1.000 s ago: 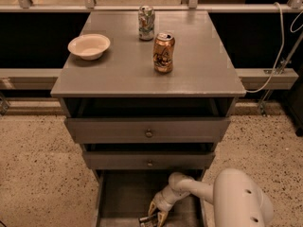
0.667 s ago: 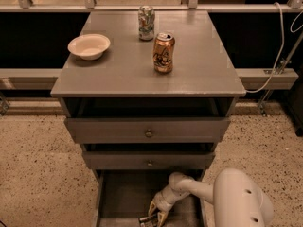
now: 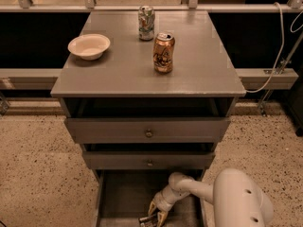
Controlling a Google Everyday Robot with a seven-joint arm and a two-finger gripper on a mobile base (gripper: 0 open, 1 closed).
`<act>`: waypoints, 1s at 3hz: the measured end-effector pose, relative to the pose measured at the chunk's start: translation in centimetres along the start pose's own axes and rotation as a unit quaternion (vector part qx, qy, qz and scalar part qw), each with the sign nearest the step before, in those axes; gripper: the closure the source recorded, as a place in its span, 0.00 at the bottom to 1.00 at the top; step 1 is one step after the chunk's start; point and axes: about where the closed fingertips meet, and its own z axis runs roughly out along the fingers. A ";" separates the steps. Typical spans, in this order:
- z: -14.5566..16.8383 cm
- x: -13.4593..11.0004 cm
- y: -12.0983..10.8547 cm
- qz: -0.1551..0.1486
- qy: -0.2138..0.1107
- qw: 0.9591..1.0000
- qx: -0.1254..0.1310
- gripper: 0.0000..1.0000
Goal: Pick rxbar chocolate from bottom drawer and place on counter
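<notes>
Down inside the bottom drawer [image 3: 120, 197], toward its front edge, the claw [image 3: 156, 214] hangs low over the grey floor, carried there by the white arm [image 3: 191, 187] that reaches in from the drawer's right side. At the claw's tips, nearer the drawer's front, lies a small dark thing with pale glints, which I take for the rxbar chocolate [image 3: 145, 219]; it sits at the very bottom of the view and is partly cut off. Whether the claw is spread, pressed together or already pinching the bar I cannot tell, nor whether the two touch. The step in hand looks like the grasp itself, with the task in its early part: nothing is lifted out yet. Above the drawer sit two shallower drawers [image 3: 148, 131], both a little way out, and above those the desk [image 3: 118, 72], which carries a copper-coloured can [image 3: 164, 52], a second can [image 3: 146, 22] and a pale bowl [image 3: 89, 46]. The next move likely calls for a firm hold on the bar, then a lift out toward the drawer's front, so that the arm clears the drawers overhanging it before rising to the desk.
</notes>
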 end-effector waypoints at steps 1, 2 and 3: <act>0.0 0.0 0.0 0.000 0.000 1.000 0.000 1.00; 0.0 0.0 0.0 0.000 0.000 1.000 0.000 1.00; 0.0 0.0 0.0 0.000 0.000 1.000 0.000 1.00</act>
